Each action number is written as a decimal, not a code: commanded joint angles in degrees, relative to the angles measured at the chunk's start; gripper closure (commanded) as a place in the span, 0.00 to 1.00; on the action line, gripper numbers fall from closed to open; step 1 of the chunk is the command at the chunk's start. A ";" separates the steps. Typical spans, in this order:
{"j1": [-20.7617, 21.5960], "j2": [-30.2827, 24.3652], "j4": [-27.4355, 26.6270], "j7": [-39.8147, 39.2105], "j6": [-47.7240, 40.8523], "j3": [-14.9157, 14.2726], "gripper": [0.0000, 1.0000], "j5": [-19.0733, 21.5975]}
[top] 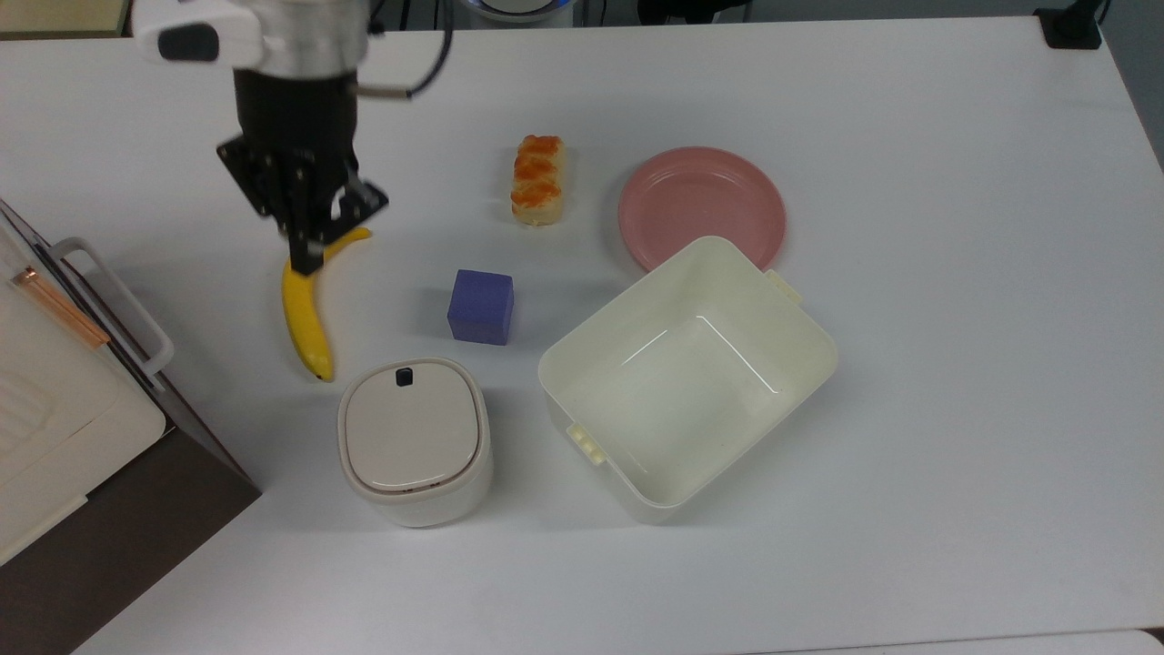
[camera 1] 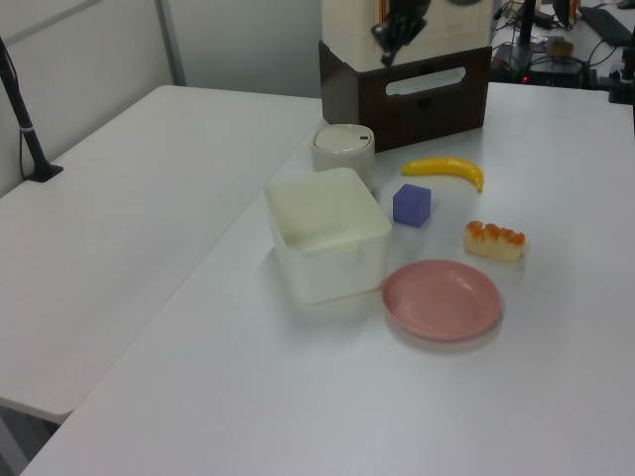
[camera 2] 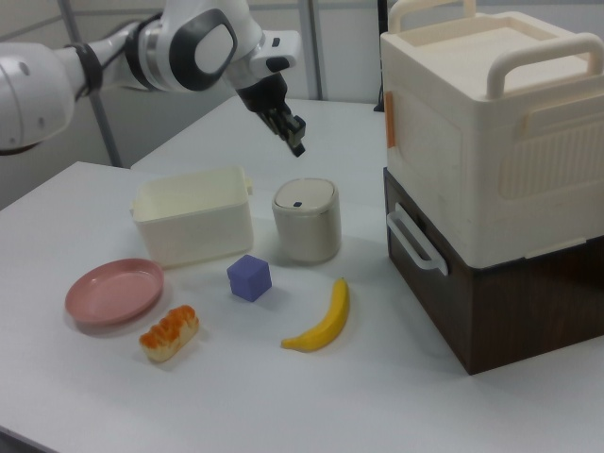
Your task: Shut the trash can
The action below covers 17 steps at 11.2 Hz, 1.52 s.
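Trash can (top: 415,443) sits on the white bench (top: 909,364) with its beige lid flat down, black button facing the banana (top: 306,309). Going left to right in the top view: brown cabinet with a cream box on it (top: 55,428), banana, trash can, purple cube (top: 481,307), big lidless tub (top: 687,377), pink plate (top: 702,207). The claw (top: 314,238) hangs over the banana's top end, holding nothing; it's together. The right view shows it's raised well above the bench (camera 2: 294,140), which the top view hides.
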 commanded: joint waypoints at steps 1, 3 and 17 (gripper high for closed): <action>-1.03 -6.61 -5.57 -12.50 -8.63 0.85 0.79 5.69; -1.20 -7.23 -5.66 -15.24 -10.31 0.85 0.44 5.78; 1.78 -17.52 -14.98 -15.70 -23.95 0.41 0.00 5.78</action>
